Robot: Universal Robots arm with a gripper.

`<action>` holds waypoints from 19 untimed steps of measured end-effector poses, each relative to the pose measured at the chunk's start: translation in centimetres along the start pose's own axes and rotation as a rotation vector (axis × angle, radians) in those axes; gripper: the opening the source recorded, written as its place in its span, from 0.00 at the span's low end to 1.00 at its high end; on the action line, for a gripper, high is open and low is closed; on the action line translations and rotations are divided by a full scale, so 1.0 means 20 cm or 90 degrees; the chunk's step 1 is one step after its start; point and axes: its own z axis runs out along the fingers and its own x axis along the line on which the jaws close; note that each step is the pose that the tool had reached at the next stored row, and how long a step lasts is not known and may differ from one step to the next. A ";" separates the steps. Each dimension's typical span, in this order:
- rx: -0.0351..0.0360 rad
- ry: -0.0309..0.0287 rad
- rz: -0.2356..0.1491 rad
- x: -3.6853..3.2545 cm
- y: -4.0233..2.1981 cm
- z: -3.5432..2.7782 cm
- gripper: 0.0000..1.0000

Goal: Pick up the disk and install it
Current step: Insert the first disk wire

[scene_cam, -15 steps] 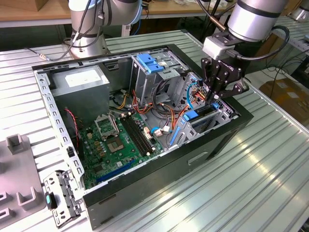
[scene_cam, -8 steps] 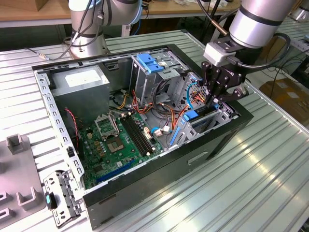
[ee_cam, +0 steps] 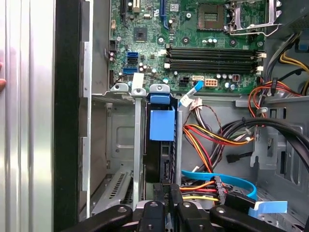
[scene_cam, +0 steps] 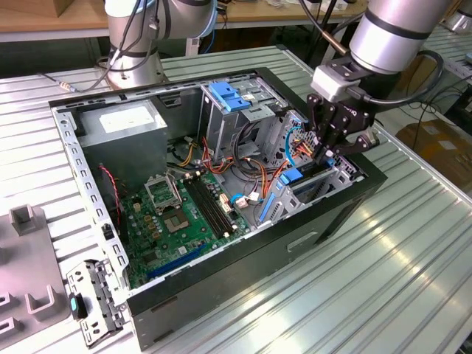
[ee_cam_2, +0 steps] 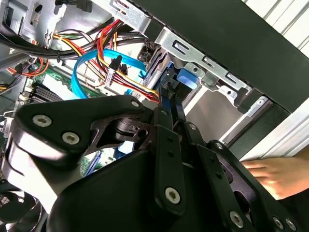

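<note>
While your gripper [scene_cam: 330,151] hangs over the drive cage [scene_cam: 324,184] at the corner of the open computer case [scene_cam: 221,287] on the exterior view's right, the disk [ee_cam: 162,145] stands on edge inside that cage, between its metal rails, with its blue bracket [ee_cam: 161,123] showing at the end nearest the green circuit board [ee_cam: 193,43]. In the first wrist view the jaws look drawn close together on the disk's near edge, so you appear to be clamped on it, though the contact itself is partly hidden by the fingers [ee_cam: 169,198]. Watch the wires: a blue flat cable [ee_cam: 222,179] and a bundle of red, yellow and orange wires [ee_cam: 207,140] lie just beside the cage, and one could get pinched or dragged if the disk shifts sideways. A tilted disk could also jam against a rail, and pushing harder would strain the bracket. A person's hand [ee_cam_2: 270,176] rests near the case outside wall in the second wrist view, close to the arm, so a sudden swing could strike it.
</note>
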 end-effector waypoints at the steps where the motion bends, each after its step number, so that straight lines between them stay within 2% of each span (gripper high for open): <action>1: 0.0000 -0.0001 0.000 0.000 0.000 0.001 0.17; 19: 0.0000 -0.0001 0.002 -0.011 0.000 0.001 0.17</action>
